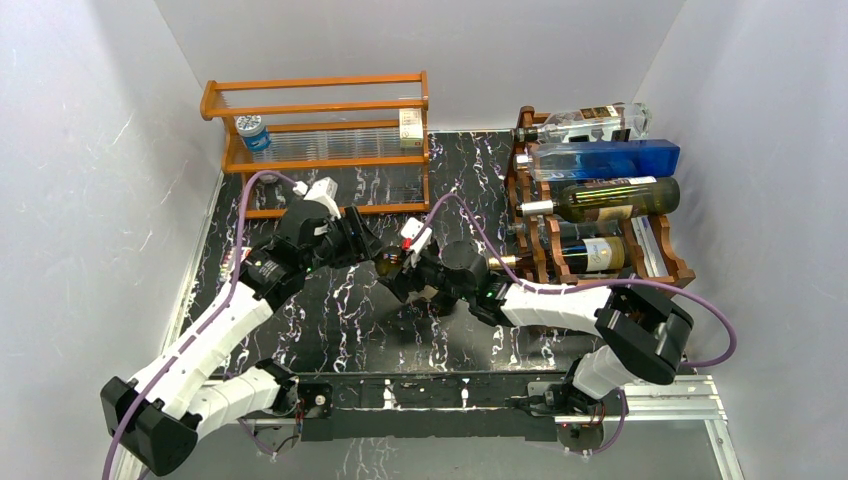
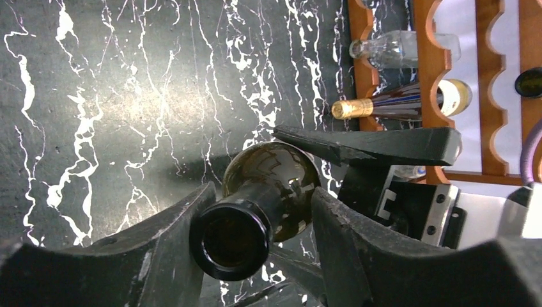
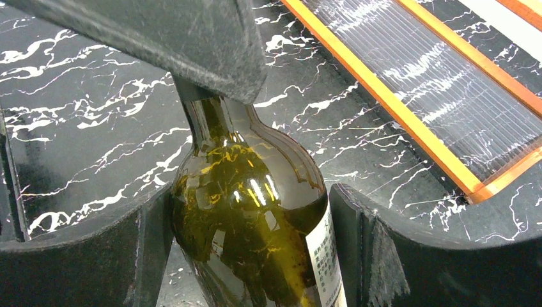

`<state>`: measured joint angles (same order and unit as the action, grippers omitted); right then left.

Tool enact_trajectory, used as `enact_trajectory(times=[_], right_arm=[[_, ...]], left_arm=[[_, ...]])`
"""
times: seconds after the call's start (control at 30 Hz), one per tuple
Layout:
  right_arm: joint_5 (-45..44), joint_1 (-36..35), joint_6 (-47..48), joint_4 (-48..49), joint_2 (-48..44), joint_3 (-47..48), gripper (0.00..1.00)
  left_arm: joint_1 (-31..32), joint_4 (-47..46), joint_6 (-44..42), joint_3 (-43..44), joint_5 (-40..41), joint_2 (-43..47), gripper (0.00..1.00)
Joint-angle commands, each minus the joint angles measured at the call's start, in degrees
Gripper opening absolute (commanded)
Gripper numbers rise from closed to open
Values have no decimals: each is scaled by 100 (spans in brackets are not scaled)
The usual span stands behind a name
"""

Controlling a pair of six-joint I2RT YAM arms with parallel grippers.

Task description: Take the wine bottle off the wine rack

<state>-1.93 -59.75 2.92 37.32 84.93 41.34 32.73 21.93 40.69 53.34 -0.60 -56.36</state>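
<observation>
1. Wine bottle (image 3: 243, 243) is out of the wine rack (image 2: 432, 64), off to its side, over the counter (image 1: 350, 330).
2. Right jaws are closed on its fat part, likely to carry the weight.
3. Left jaws sit around the neck; I cannot tell if they squeeze.
4. Its white label (image 3: 326, 256) has writing too small to read.

The desk (image 1: 340, 310) is black with white marble veining. The wine bottle (image 3: 243, 256) is olive-green glass with a white label. The wine rack (image 1: 675, 262) is dark reddish-brown, and the far-left shelf (image 1: 315, 82) is orange. The left end effector (image 2: 259, 214) and right end effector (image 3: 252, 204) are black.
</observation>
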Motion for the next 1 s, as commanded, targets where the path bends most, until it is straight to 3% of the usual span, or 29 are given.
enact_trajectory(times=[0.0,0.13,0.2,0.27,0.33,0.37,0.4,0.67,0.97], right_arm=[[36,-2,67,375,-333,-17,24],[48,3,31,336,-388,-51,24],[55,-2,-22,270,-417,-41,30],[9,2,-138,134,-452,-3,48],[-40,-2,-261,-138,-520,68,75],[-43,-2,-313,-311,-566,135,93],[-39,-2,-377,-547,-623,228,97],[235,-2,-736,-2712,-1409,1158,98],[-467,0,-1180,-3547,-2700,779,98]], left_arm=[[-9,156,-55,287,-304,-103,51],[-12,122,-234,361,-291,-89,31],[-6,296,-401,537,-129,-127,1],[-4,532,-534,767,85,-204,0],[-4,696,-726,1062,192,-264,0],[-5,796,-804,1189,266,-300,0],[-4,890,-874,1327,336,-339,0],[-18,1777,-1656,2622,1168,-1026,0],[-520,2077,-2514,3736,1851,-2023,0]])
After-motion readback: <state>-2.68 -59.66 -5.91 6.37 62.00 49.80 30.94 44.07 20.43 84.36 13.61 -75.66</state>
